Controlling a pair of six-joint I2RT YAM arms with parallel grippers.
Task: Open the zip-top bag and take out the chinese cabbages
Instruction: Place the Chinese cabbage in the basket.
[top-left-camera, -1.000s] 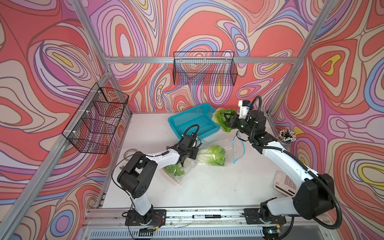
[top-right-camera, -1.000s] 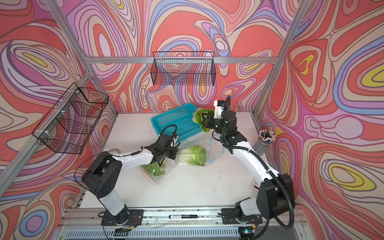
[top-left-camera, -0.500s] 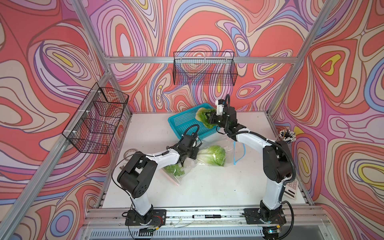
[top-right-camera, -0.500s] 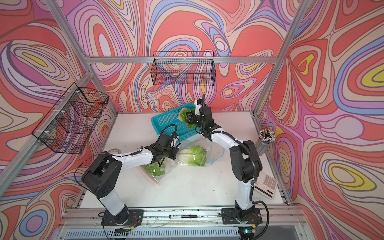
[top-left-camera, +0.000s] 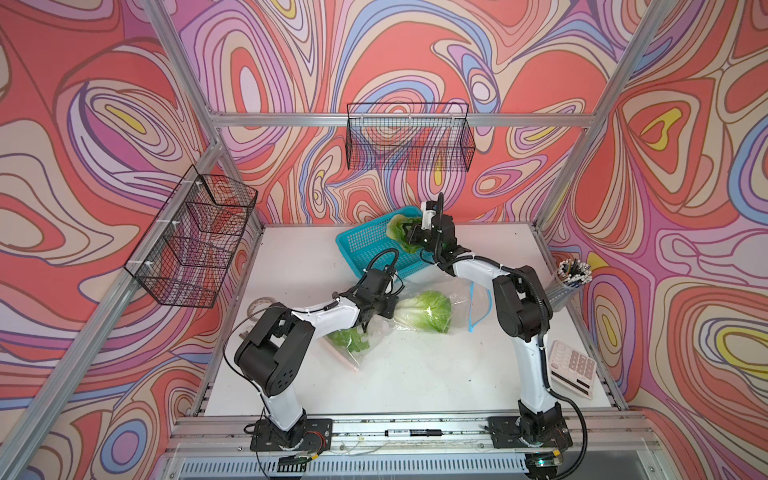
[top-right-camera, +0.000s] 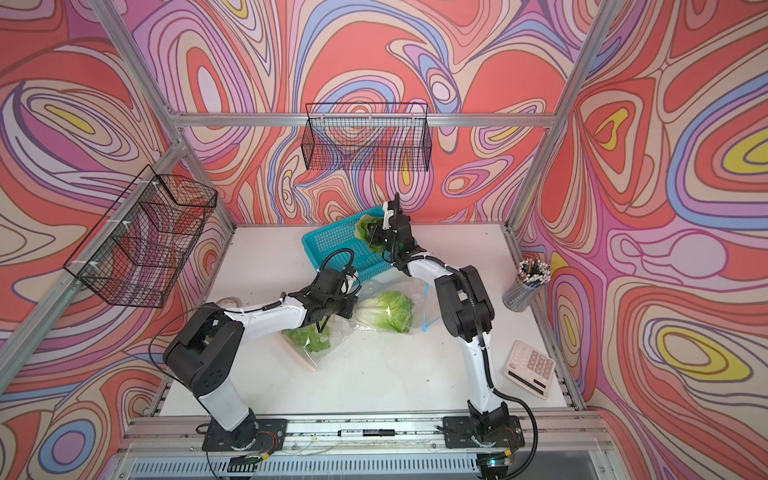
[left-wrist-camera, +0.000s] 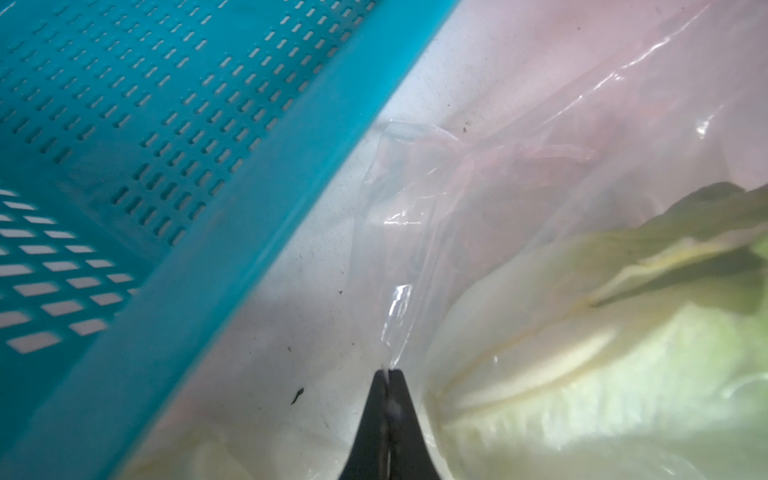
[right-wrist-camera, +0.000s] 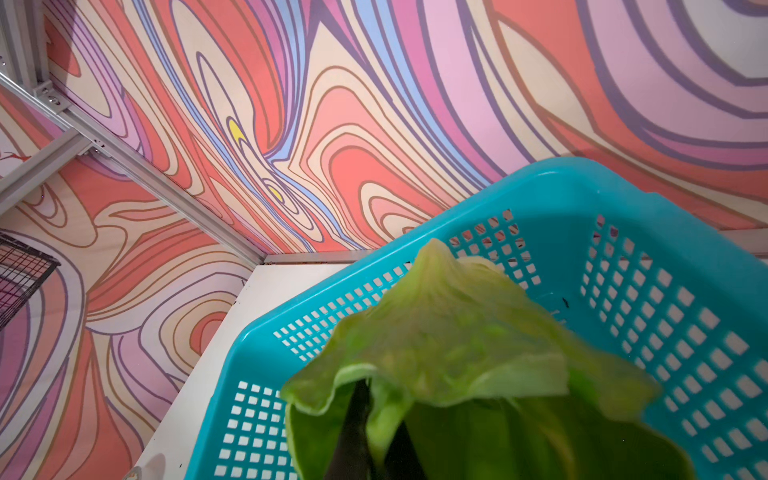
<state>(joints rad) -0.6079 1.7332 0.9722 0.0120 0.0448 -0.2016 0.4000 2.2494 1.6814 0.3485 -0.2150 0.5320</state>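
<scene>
Right now the right gripper (right-wrist-camera: 376, 419) has its jaws pressed onto the lifted cabbage (right-wrist-camera: 449, 353), pinching it low among the leaves, the green crown flopping out ahead of the fingertips. Beneath and ahead of those jaws lies the teal basket (right-wrist-camera: 540, 178), so this head hangs over its open floor. The left gripper (left-wrist-camera: 388, 376) has its jaws pressed together on a fold of the zip-top bag (left-wrist-camera: 415, 199), the clear film running straight out from the tips. The basket's outer wall stands just to one side of them and the bagged cabbage (left-wrist-camera: 582, 365) lies just to the other, white ribs toward the tips. In both top views a lower cabbage (top-left-camera: 349, 338) sits under that gripper's wrist, wrapped in clear film; whether it shares one bag with the other head I cannot tell, as the arm covers the join.

By my reading the step in hand is delivering the first head: the bag looks open, one cabbage is out, two lie in plastic. The next move calls for the right jaws to spread over the basket and let the head drop, then go to the blue-edged mouth of the bag while the left pinch holds the film taut.
</scene>
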